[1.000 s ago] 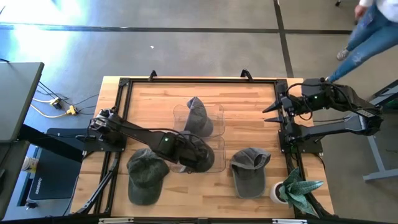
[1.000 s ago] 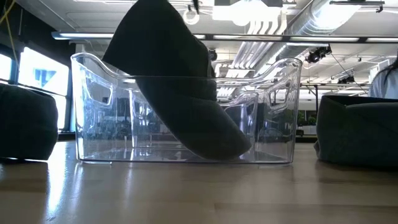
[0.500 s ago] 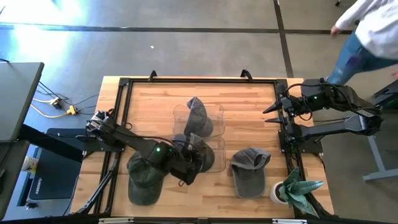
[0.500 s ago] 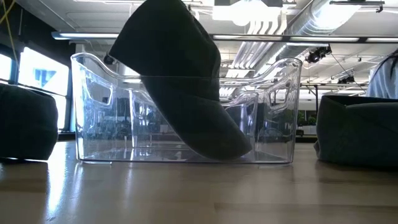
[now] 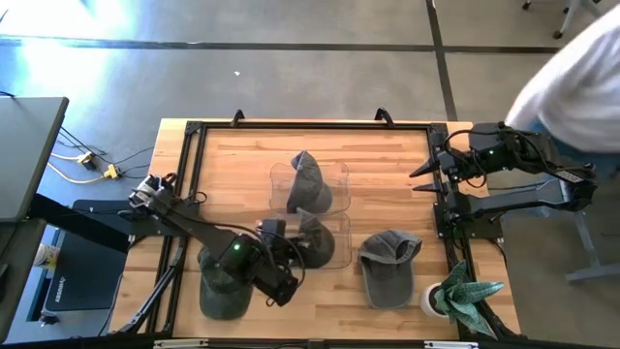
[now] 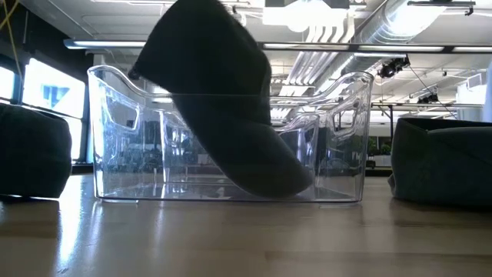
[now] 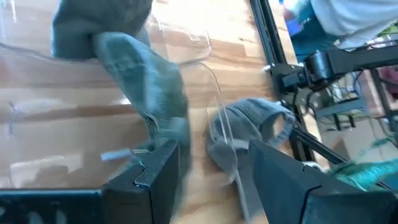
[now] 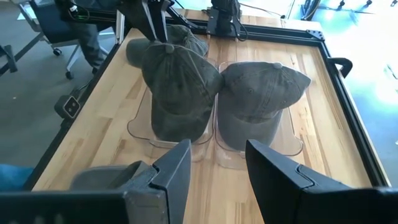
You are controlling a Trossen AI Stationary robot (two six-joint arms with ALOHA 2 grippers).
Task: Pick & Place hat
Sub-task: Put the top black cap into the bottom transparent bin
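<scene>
Left gripper [image 5: 276,286]: open, held nothing, near front edge of counter [image 5: 387,155] | hat [image 5: 312,237]: in clear bin [image 5: 334,254], just behind my gripper, brim down | right gripper [image 5: 418,176]: open, parked at right edge.

My arms are dark, jointed tubes with a small green light behind each wrist. My left fingers [image 7: 155,180] are flat black blades; my right fingers [image 8: 180,171] match.

The left arm reaches well above the table's near middle, its gripper [image 7: 205,174] spread and empty. The right gripper [image 8: 214,165] waits open at the far right edge.
</scene>
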